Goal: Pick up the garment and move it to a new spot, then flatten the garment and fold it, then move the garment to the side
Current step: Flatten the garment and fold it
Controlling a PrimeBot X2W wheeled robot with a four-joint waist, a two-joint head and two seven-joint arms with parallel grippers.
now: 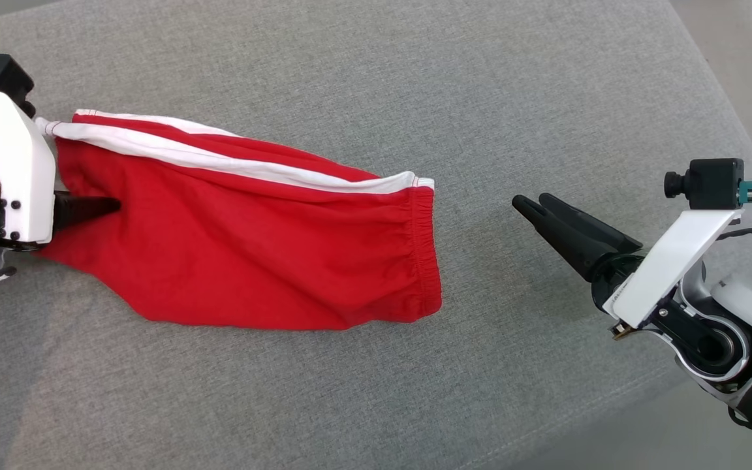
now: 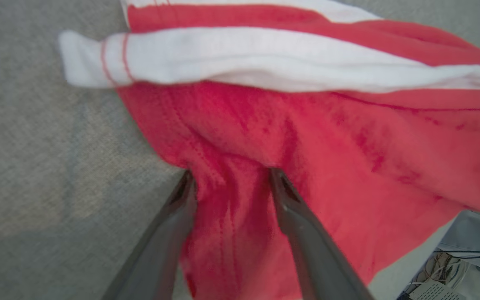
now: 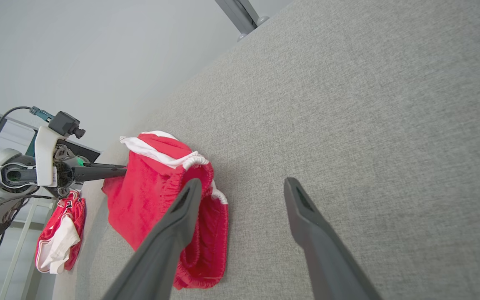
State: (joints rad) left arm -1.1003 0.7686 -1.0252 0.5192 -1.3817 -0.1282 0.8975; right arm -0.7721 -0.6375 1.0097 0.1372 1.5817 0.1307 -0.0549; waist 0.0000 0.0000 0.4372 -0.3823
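The garment [image 1: 252, 241] is a pair of red shorts with a white side stripe and an elastic waistband, lying spread across the grey cushion, waistband toward the right. My left gripper [image 1: 111, 205] lies at the garment's left end. In the left wrist view its fingers [image 2: 229, 175] stand apart with a ridge of red cloth [image 2: 306, 125] bunched between them. My right gripper [image 1: 529, 201] hovers open to the right of the waistband, clear of the cloth. In the right wrist view its fingers [image 3: 242, 185] are spread, with the garment [image 3: 152, 196] and the left gripper [image 3: 115, 168] beyond.
The grey upholstered surface [image 1: 376, 78] ends at a right edge, with pale floor [image 1: 741, 39] beyond. Another red and white cloth [image 3: 58, 233] hangs off to the side behind the left arm. Cables and a box [image 2: 452, 271] lie below the cushion's edge.
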